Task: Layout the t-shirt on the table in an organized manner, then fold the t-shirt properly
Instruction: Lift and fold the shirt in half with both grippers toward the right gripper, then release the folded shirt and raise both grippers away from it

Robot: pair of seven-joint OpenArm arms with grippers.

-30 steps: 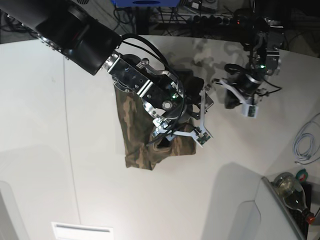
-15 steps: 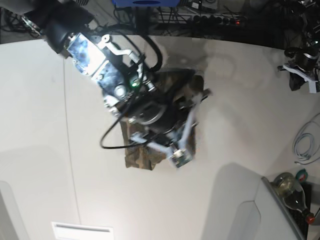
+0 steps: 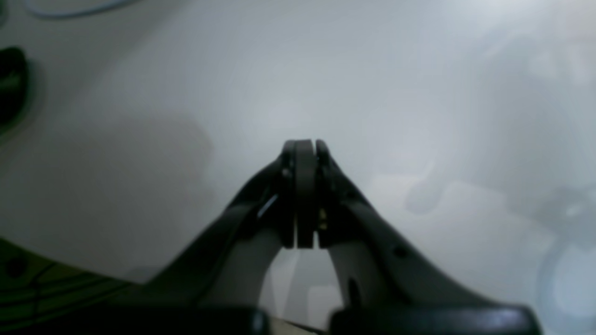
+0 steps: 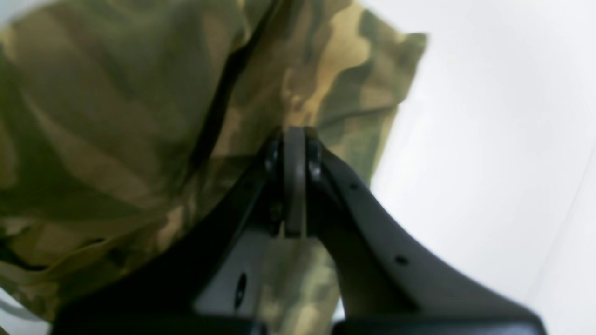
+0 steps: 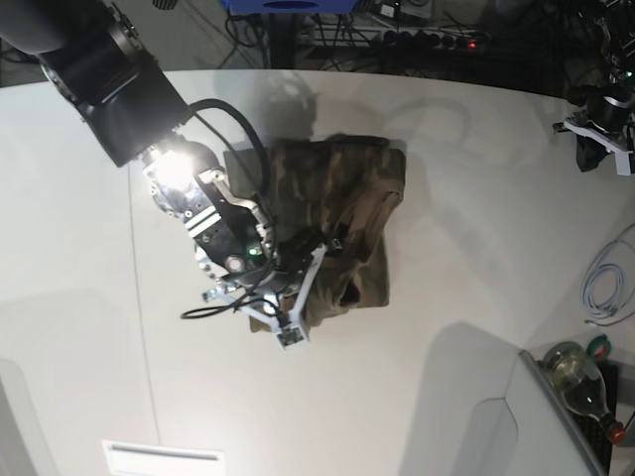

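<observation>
White smooth table top (image 5: 476, 248) bears the limp, light camouflage cloth t-shirt (image 5: 337, 218), bunched at centre; right gripper (image 4: 294, 139) pinches its fabric, left gripper (image 3: 300, 149) pressed together, empty; grasp hems or shoulders.

Soft cloth on a smooth white counter

The t-shirt (image 5: 337, 223) is soft, wrinkly cloth with a dull camouflage print. The counter (image 5: 466, 198) is smooth, white and a bit shiny. The right end effector (image 4: 294, 181) looks like dark, matt plastic, and so does the left end effector (image 3: 305, 190).
</observation>
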